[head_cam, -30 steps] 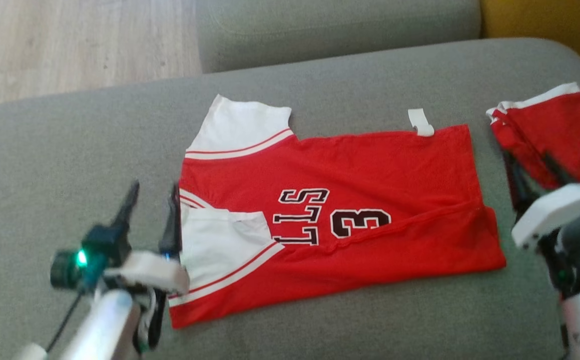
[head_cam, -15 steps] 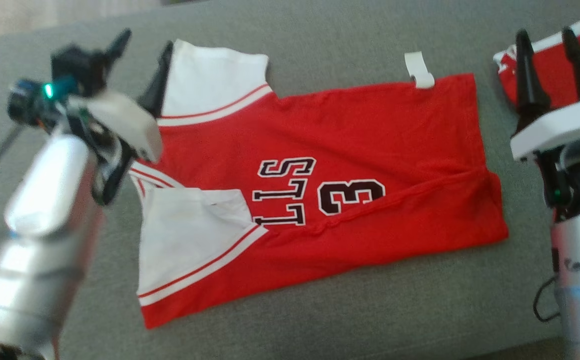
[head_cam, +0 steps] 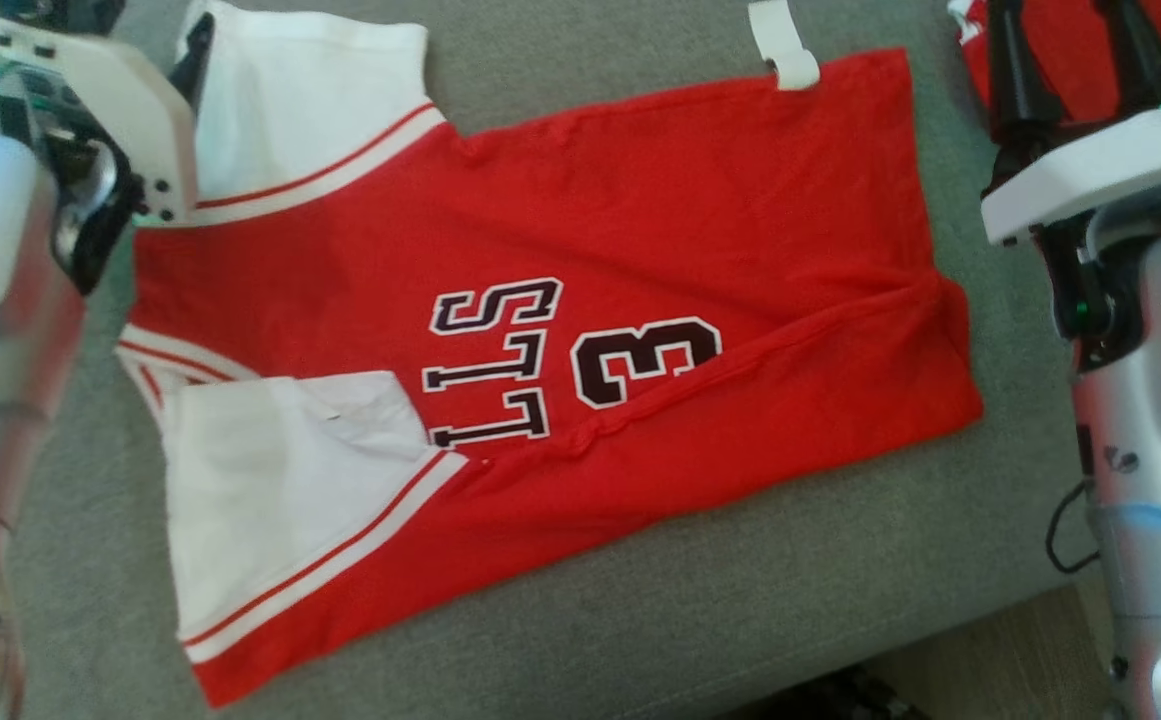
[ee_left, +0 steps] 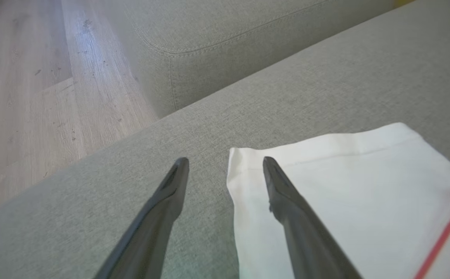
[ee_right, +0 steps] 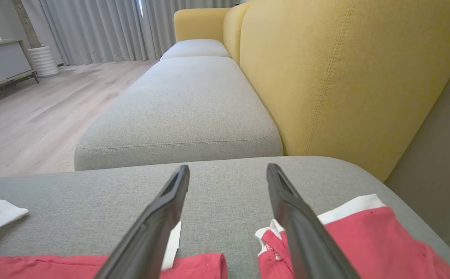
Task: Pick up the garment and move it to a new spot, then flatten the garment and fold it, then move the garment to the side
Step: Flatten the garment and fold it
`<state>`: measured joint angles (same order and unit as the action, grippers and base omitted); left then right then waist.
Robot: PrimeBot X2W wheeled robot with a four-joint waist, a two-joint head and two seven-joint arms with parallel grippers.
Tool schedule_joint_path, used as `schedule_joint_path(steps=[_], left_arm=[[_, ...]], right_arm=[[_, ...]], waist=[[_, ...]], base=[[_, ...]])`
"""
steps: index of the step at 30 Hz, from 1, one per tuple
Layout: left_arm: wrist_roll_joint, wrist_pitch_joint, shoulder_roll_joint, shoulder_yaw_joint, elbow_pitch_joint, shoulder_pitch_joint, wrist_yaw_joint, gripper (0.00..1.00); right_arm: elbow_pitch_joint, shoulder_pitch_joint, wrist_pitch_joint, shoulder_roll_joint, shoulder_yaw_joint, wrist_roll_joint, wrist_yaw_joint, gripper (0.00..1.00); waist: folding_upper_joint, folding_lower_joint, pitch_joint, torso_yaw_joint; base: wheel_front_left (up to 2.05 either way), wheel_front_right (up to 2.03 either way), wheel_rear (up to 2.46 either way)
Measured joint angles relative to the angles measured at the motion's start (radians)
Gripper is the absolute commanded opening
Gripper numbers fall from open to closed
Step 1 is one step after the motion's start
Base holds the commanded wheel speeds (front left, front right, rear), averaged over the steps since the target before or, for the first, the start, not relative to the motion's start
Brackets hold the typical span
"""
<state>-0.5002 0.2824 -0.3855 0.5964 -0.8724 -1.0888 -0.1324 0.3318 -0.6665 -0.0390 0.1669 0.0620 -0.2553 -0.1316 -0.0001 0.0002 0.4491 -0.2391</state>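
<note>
Garment (head_cam: 660, 200): red jersey, flat on grey cushion (head_cam: 740, 600), frame centre. Left gripper (ee_left: 225, 164): jaws wide, over white sleeve (ee_left: 345, 186) edge. Right gripper (ee_right: 228, 170): jaws wide, empty.

The left gripper (ee_left: 225, 161) sits far left, jaws spread wide. The right gripper (ee_right: 227, 167) sits far right, jaws equally wide, holding nothing.

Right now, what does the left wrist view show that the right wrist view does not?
Left wrist view's own: the open left gripper, straddling the white sleeve edge of the jersey. Right wrist view's own: the open right gripper, yellow backrest, curtains, a second red garment. Shared: the jersey, grey cushion, wooden floor.
</note>
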Motion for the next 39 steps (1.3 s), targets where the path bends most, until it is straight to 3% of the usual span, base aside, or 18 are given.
schedule_joint_path(steps=[9,21,22,24,29,39], left_arm=[[-0.085,0.048,-0.035,0.113,-0.055,-0.057,0.0,1.0],[-0.111,0.046,-0.03,0.119,-0.19,-0.131,0.0,1.0],[-0.123,0.06,-0.027,0.121,-0.193,-0.135,0.0,0.82],[-0.152,0.085,-0.019,0.123,-0.189,-0.137,0.0,0.0],[-0.218,0.106,-0.002,0.148,-0.16,-0.133,0.0,0.0],[-0.221,-0.128,0.009,0.194,-0.084,-0.088,0.0,0.0]], right_arm=[[0.028,-0.027,0.022,0.001,0.014,-0.002,0.0,1.0],[0.039,-0.044,0.023,0.003,0.022,-0.004,0.0,1.0],[0.039,-0.044,0.023,0.003,0.024,-0.004,0.0,1.0],[0.04,-0.044,0.023,0.005,0.024,-0.004,0.0,1.0],[0.045,-0.044,0.02,0.023,0.025,-0.004,0.0,1.0],[0.139,-0.04,-0.084,0.105,0.134,-0.036,0.0,1.0]], waist=[[0.0,-0.0003,0.05,-0.047],[0.0001,-0.0002,0.064,-0.055],[0.0001,-0.0003,0.064,-0.054],[0.0001,-0.0003,0.064,-0.051],[0.0,-0.0002,0.053,-0.031],[0.0001,-0.0002,-0.014,0.051]], base=[[0.0,0.0,0.0],[0.0,0.0,0.0],[0.0,0.0,0.0],[0.0,0.0,0.0],[0.0,0.0,0.0],[0.0,0.0,0.0]])
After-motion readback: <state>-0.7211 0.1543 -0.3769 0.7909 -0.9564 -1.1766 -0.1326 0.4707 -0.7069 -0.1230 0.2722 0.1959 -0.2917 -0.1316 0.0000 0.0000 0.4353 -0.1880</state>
